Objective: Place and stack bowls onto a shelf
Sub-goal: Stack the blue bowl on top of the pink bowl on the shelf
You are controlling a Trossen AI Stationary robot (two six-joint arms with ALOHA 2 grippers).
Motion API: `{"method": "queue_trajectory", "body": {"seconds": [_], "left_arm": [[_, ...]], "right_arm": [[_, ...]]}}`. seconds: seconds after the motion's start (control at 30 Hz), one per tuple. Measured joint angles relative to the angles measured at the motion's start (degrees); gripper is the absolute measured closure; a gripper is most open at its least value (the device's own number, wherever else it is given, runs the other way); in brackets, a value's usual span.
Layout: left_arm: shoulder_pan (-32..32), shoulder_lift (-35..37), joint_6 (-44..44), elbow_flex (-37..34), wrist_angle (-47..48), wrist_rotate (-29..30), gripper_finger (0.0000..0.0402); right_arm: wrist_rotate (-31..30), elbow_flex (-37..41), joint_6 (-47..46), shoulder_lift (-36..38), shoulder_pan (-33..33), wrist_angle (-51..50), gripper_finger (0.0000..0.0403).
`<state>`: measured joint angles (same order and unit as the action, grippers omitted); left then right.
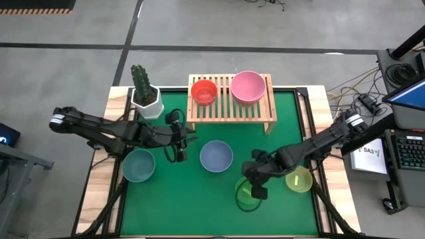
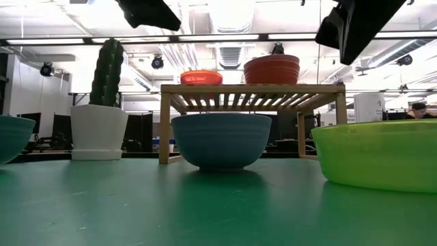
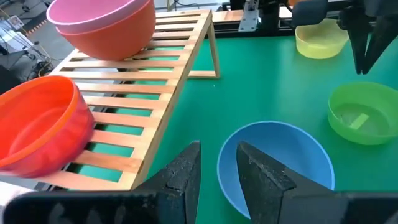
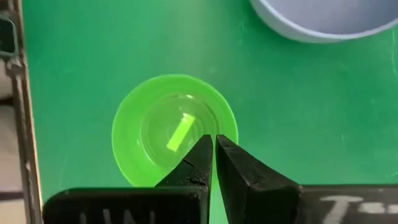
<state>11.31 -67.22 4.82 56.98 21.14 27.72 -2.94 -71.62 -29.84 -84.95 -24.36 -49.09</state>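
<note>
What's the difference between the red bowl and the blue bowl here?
The red bowl sits on top of the wooden shelf, while the blue bowl stands on the green table in front of it. The blue bowl looks wider than the red bowl. The left gripper hangs close beside the blue bowl; no gripper is near the red bowl. Both are round, plain-coloured, upright and empty.

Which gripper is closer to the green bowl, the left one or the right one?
The right. The right gripper hovers directly above the green bowl, fingers nearly closed. The left gripper is farther off, beyond the blue bowl, near the shelf.
</note>
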Motion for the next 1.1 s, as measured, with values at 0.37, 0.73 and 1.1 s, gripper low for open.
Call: {"method": "queue_trajectory", "body": {"seconds": [0.37, 0.73, 1.1], "left_arm": [[0.2, 0.9, 0.7, -0.1, 2.7, 0.0, 0.0316], [1.8, -0.1, 1.8, -1.1, 3.4, 0.0, 0.0316], [4.8, 3.0, 3.7, -7.4, 3.0, 7.0, 0.0316]], "right_arm": [[-4.2, -8.3, 9.1, -8.0, 0.3, -3.6, 0.0312], [-11.4, -12.8, 26.5, -17.1, 6.5, 3.7, 0.0245], [-2.6, -15.3, 33.3, -23.3, 10.7, 6.7, 0.0297]]}}
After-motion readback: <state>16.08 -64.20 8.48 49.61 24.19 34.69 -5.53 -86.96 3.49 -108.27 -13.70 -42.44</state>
